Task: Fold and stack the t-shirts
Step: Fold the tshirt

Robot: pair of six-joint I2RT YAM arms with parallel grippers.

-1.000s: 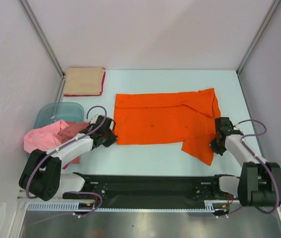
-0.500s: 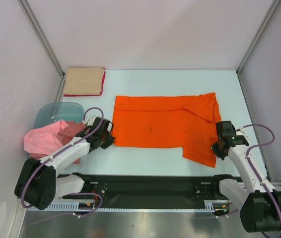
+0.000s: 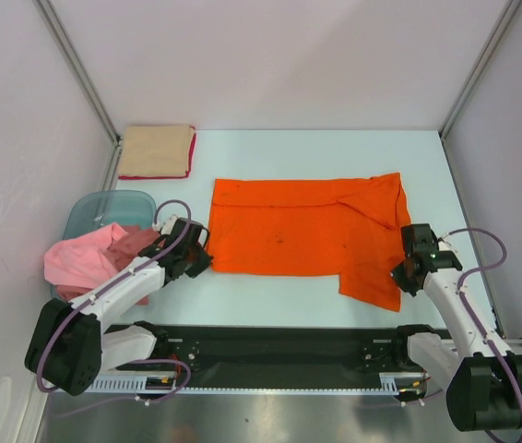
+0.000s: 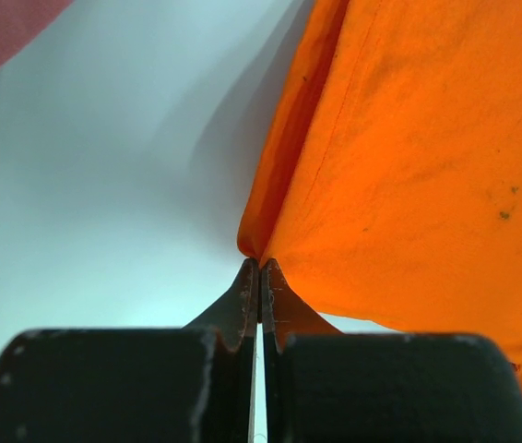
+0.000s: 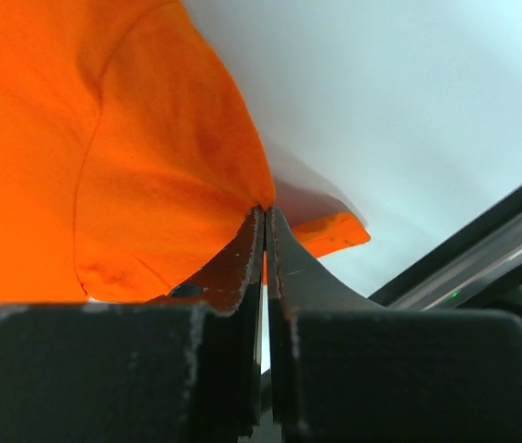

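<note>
Top external: a bright orange cloth t-shirt (image 3: 302, 238) lies spread out. The left hand (image 3: 204, 261) and the right hand (image 3: 401, 274) each clamp its edge.

Translucent blue-green tub (image 3: 104, 208) at left edge of pale table (image 3: 289, 148); metal corner posts (image 3: 77, 69) rise behind.

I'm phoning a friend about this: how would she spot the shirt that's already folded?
Find the pale table and look to its far left corner, beyond the blue-green tub. The tan t-shirt lies there as a neat rectangle atop a red edge, unlike the spread orange t-shirt.
</note>
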